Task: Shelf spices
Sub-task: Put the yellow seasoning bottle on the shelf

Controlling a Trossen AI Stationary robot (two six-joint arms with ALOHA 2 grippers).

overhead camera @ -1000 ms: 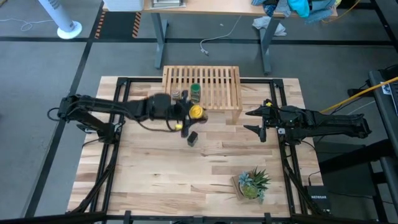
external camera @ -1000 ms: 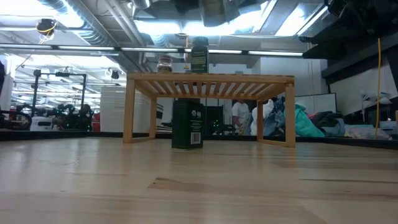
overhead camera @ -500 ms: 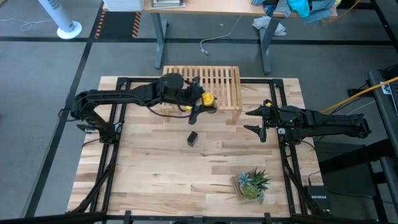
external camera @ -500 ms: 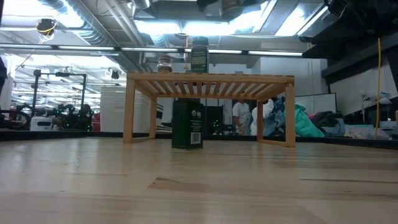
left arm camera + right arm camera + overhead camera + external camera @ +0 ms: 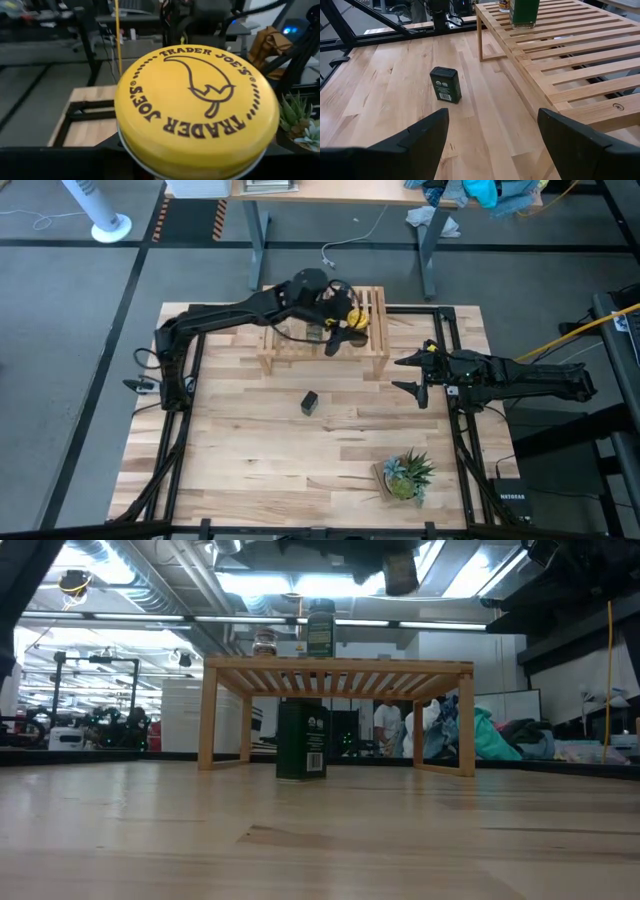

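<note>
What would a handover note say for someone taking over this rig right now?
Left gripper: shut on the yellow-lidded jar, held above the shelf, not yet set down.
Right gripper: open, waiting right of the shelf.
Done: green-lidded jar and small clear jar stand on the shelf.
Left: place the yellow-lidded jar, then fetch the black tin, upright on the table in front of the shelf.

My two arms are dark, slim and jointed, my left arm [image 5: 230,315] trailing a black cable, my right arm [image 5: 520,380] ending in tapered matte-black fingers [image 5: 415,137] with pointed tips.
</note>
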